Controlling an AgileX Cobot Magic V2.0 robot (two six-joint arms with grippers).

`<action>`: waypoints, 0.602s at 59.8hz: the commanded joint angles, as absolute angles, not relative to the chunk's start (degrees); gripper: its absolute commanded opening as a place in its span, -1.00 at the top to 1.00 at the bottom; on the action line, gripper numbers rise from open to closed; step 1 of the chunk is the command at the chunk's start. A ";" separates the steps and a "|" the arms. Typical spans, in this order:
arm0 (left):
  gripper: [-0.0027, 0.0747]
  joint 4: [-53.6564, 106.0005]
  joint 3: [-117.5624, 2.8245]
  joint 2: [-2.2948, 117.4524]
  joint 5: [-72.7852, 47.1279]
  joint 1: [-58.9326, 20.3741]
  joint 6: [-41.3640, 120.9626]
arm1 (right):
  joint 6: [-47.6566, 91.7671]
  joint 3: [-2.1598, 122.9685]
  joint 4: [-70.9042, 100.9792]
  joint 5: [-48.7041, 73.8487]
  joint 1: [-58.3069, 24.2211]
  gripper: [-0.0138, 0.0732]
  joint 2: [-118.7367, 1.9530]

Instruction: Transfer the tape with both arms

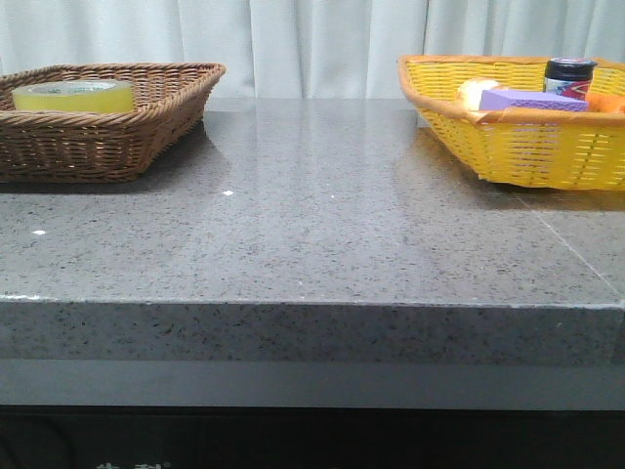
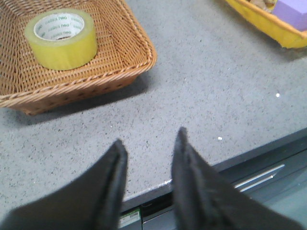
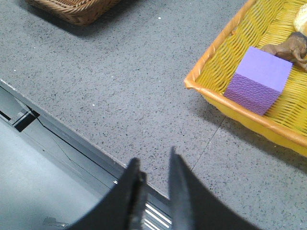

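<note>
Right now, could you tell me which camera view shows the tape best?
The left wrist view: the tape lies whole in the brown basket. The front view shows only its top; the right wrist view misses it.

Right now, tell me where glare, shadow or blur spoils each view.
Front view: pale glare streaks the table; shadow beside the brown basket. Left wrist view: left gripper blurred, tape sharp. Right wrist view: right gripper blurred, purple block slightly soft.

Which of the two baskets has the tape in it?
The brown wicker basket on the robot's left holds the tape, which lies flat with nothing else visible in there. The yellow basket holds a purple block and other items.
</note>
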State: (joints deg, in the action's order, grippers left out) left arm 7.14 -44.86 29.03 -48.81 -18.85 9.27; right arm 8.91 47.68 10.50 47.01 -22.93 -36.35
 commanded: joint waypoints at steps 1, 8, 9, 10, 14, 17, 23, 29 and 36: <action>0.84 8.39 -46.20 29.35 -43.52 -19.31 8.88 | 8.98 49.04 11.20 43.61 -22.57 0.80 -36.20; 0.98 8.72 -46.20 29.35 -43.03 -19.31 8.88 | 8.98 49.04 11.20 43.61 -22.57 0.84 -36.20; 0.98 9.10 -46.20 29.35 -43.25 -19.31 8.88 | 8.98 49.04 11.20 43.56 -22.57 0.84 -36.20; 0.98 9.65 -46.20 29.35 -43.38 -19.31 8.88 | 8.98 49.04 11.20 43.56 -22.57 0.84 -36.20; 0.98 10.15 -46.20 29.35 -43.38 -19.31 8.88 | 8.98 49.04 11.20 43.56 -22.57 0.84 -36.20; 0.98 10.15 -46.20 29.35 -43.38 -19.31 8.88 | 8.98 49.04 11.20 43.56 -22.57 0.84 -36.20; 0.98 10.15 -46.20 29.35 -43.38 -19.31 8.88 | 8.98 49.04 11.20 43.56 -22.57 0.84 -36.20; 0.98 10.15 -46.20 29.35 -43.38 -19.31 8.88 | 8.98 49.04 11.20 43.56 -22.57 0.84 -36.20; 0.98 10.15 -46.20 29.35 -43.38 -19.31 8.88 | 8.98 49.04 11.20 43.56 -22.57 0.84 -36.20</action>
State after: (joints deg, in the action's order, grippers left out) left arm 8.92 -44.76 29.03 -48.07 -18.85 9.17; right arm 8.91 47.68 10.50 47.01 -22.93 -36.35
